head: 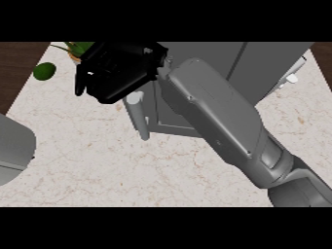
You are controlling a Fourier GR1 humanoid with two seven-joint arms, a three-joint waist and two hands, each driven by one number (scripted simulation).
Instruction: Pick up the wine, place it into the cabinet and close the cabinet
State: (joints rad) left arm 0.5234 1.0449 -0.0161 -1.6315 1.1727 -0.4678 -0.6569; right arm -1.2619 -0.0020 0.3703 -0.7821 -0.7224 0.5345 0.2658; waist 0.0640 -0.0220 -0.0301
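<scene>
My right forearm (226,121) crosses the counter from the lower right toward the upper left. Its black right hand (117,70) is held by the left front corner of the grey cabinet (269,63), with relaxed fingers (82,83) pointing down and left and nothing in them. Below the hand, a thick, pale grey bar handle (134,99) sits on the cabinet. No wine bottle shows anywhere; the arm hides the cabinet's opening. Of my left arm only a grey forearm (3,146) shows at the left edge.
A potted plant (76,48) stands at the back left, and a round green fruit lies near the counter's left edge. Pale marble counter (89,160) spreads in front of the cabinet. Another pale handle (292,78) sits on the cabinet's right side.
</scene>
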